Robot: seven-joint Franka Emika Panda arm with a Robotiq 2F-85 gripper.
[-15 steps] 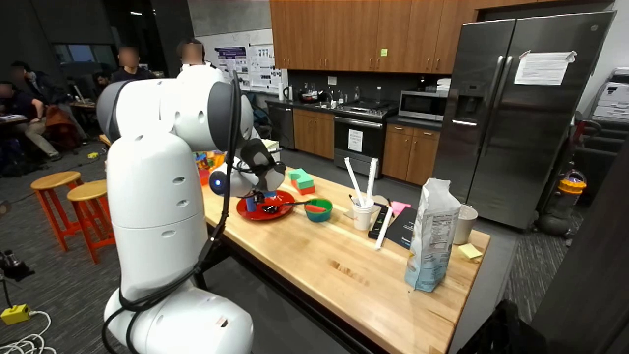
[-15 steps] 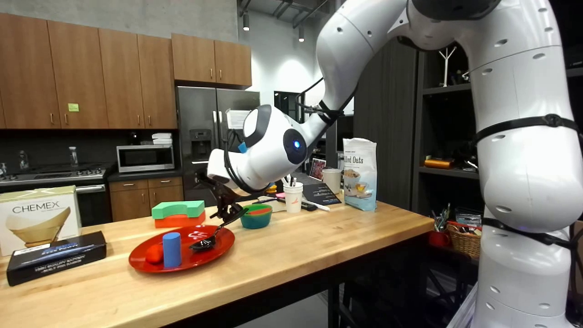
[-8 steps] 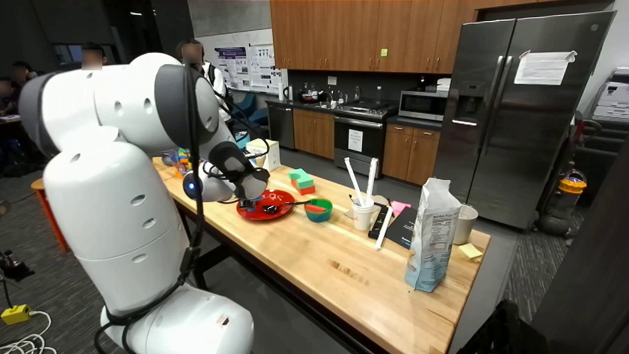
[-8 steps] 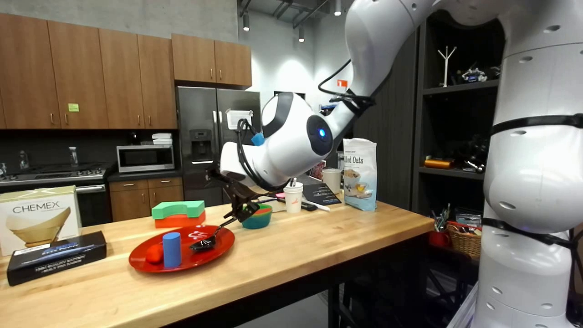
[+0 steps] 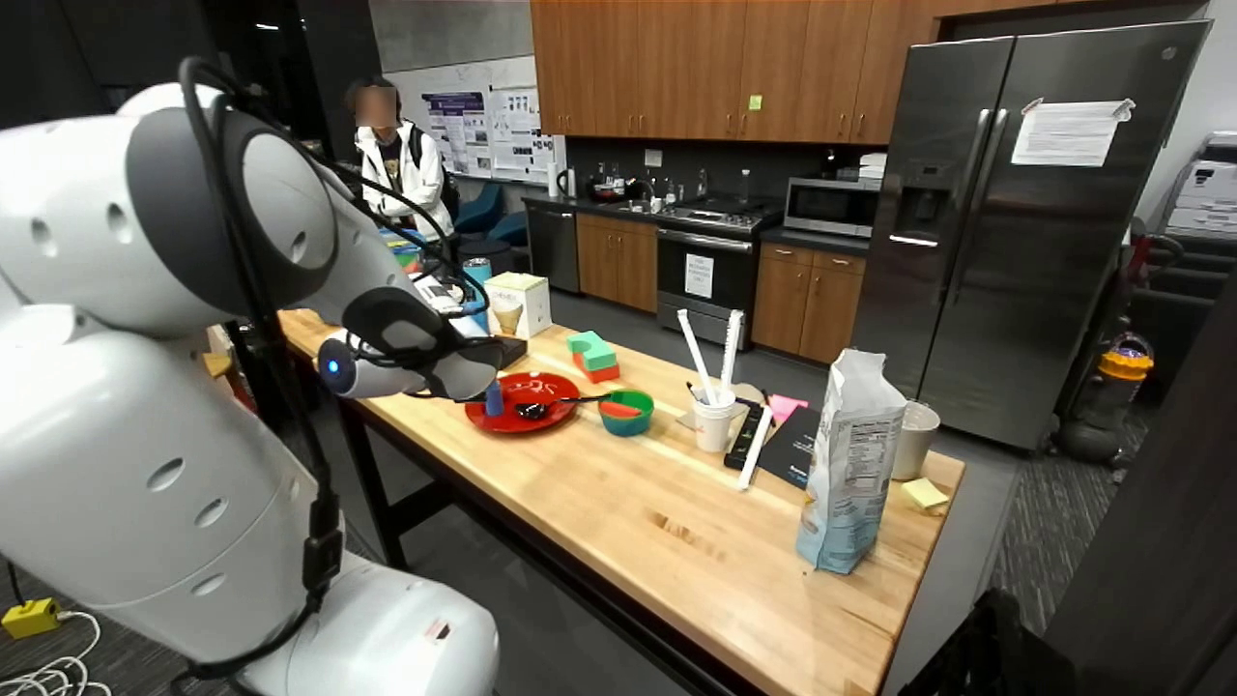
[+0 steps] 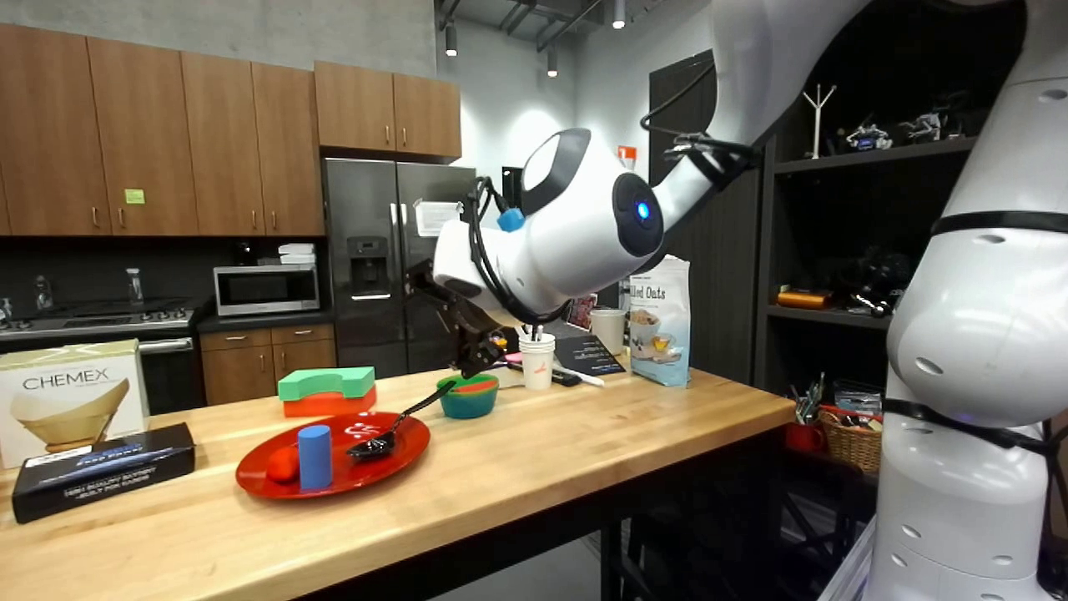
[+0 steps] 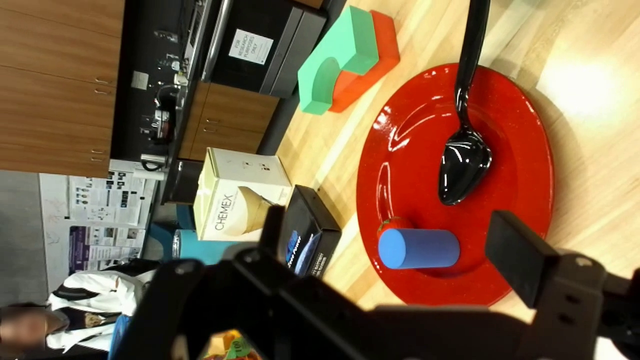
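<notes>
Bright light on the tabletop [image 7: 600, 175] in the wrist view, and there's glare burning out a white patch near the plate [image 7: 520, 165]! Sharp glints on its gloss, more on the spoon [image 7: 462, 167]. The gripper [image 7: 397, 242] sits close, dark, soft-edged. In an exterior view, ceiling lamps [image 6: 451, 40] shine, the wall [image 6: 534, 129] glows, the shelving [image 6: 801, 317] sinks into gloom!

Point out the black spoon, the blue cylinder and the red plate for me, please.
Black spoon [image 7: 465, 165]: wrist view, on the back or face of its bowl end.
Blue cylinder [image 6: 315, 458]: in an exterior view, on its curved side.
Red plate [image 7: 420, 165]: wrist view, on its bare surface.
</notes>
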